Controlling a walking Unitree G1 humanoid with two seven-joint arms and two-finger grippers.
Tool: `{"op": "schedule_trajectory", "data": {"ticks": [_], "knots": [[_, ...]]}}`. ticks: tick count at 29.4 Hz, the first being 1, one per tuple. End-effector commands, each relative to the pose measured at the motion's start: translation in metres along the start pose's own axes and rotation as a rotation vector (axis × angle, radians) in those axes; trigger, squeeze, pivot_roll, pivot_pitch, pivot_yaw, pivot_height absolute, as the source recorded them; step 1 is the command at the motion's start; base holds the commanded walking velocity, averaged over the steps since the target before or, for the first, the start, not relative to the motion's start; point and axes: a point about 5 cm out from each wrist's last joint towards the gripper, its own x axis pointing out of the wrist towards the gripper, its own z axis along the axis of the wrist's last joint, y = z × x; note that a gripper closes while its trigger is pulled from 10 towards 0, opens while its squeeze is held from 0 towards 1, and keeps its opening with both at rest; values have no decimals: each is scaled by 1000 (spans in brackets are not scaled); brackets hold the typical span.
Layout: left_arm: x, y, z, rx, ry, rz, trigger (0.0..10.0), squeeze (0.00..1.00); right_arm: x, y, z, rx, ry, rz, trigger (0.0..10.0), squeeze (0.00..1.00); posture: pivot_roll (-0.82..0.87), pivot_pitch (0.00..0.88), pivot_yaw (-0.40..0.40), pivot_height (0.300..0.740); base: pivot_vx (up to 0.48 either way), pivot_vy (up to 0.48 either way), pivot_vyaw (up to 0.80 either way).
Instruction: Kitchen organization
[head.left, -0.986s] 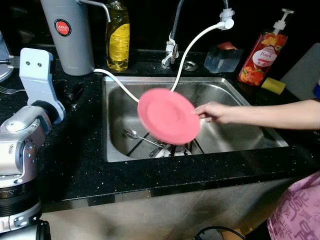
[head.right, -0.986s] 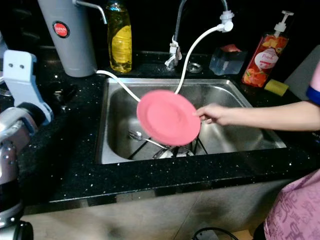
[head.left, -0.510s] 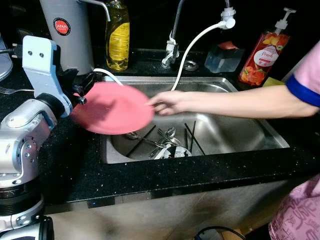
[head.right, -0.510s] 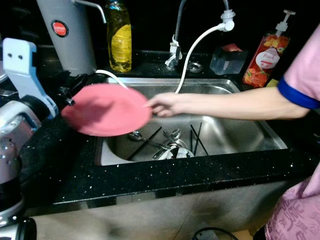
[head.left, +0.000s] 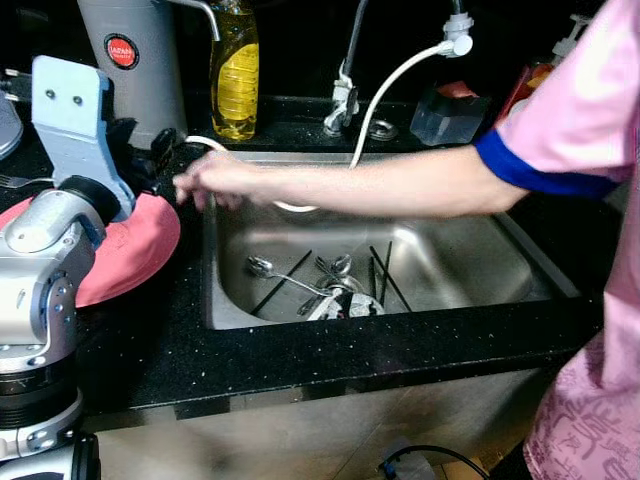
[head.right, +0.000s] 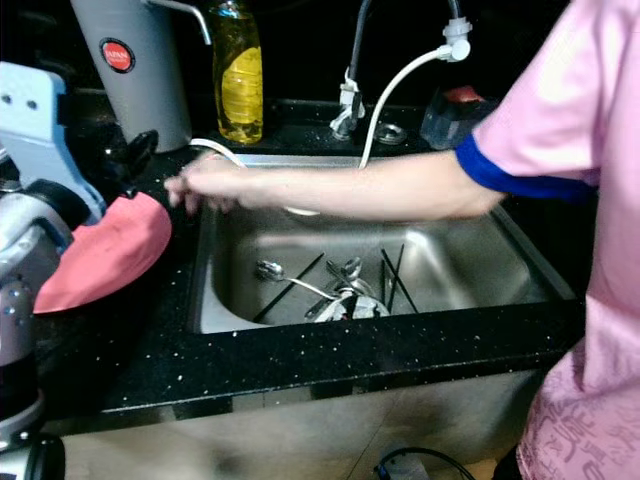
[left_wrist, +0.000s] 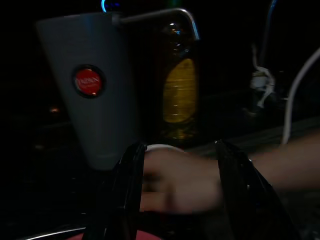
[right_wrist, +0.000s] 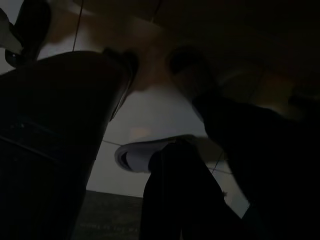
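Note:
A pink plate (head.left: 135, 250) lies tilted on the black counter (head.left: 300, 360) left of the sink, partly hidden under my left arm. My left gripper (left_wrist: 180, 150) is over the plate's far edge with its black fingers (left_wrist: 127, 190) spread open. A person's hand (head.left: 205, 180) is just beyond their tips, close to the plate's rim. The person's arm (head.left: 380, 185) stretches across the sink (head.left: 300, 322). The right wrist view is very dark and shows only vague black shapes.
Spoons and other cutlery (head.left: 330, 290) lie at the bottom of the sink. A grey water dispenser (head.left: 135, 60), a yellow soap bottle (head.left: 238, 70) and a faucet with a white hose (head.left: 400, 70) stand behind. A fork (head.left: 20, 181) lies at far left.
The person carried the pink plate from over the sink leftward to the counter by my left gripper and leaned further in. My left arm rose slightly.

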Motion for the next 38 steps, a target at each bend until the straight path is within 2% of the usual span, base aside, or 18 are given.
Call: {"op": "schedule_trajectory", "data": {"ticks": [1,6,8,15,16,20,23,24,25,26,33,38], "knots": [[1,-2,-2,32,6,-2,10000,0,0,-1,-1,-14,3,-10,10000,0,221,0,-105,740,0,0,0],[0,-1,-6,71,1,27,10000,0,0,-1,-4,-34,18,-22,10000,0,223,0,-106,740,0,0,0],[0,0,-1,94,-46,38,10000,0,-1,-2,-6,-44,24,-22,10000,0,223,0,-106,740,0,0,0],[-3,0,26,4,-234,59,10000,0,-1,-4,-3,-61,19,-21,10000,0,231,0,-112,740,0,0,0],[-3,0,26,4,-234,59,10000,0,-1,-4,-3,-61,19,-21,10000,0,231,0,-112,740,0,0,0],[-8,-1,39,-19,-336,50,10000,0,-1,-6,0,-75,15,-25,10000,0,237,0,-121,740,0,0,0],[-13,0,43,6,-413,83,10000,0,-1,-7,6,-77,0,-23,10000,0,237,0,-121,740,0,0,0],[-14,0,44,54,-438,97,10000,0,-1,-8,7,-74,-5,-24,10000,0,226,0,-125,740,0,0,0],[-14,0,44,54,-438,97,10000,0,-1,-8,7,-74,-5,-24,10000,0,226,0,-125,740,0,0,0],[-15,-4,47,120,-479,115,10000,0,-1,-10,7,-70,-7,-31,10000,0,228,0,-126,740,0,0,0],[-17,-8,62,189,-574,164,10000,0,-2,-10,2,-80,10,-25,10000,0,222,0,-136,740,0,0,0],[-15,-15,65,213,-609,152,10000,0,-2,-10,1,-72,15,-27,10000,0,227,0,-133,740,0,0,0]]}}
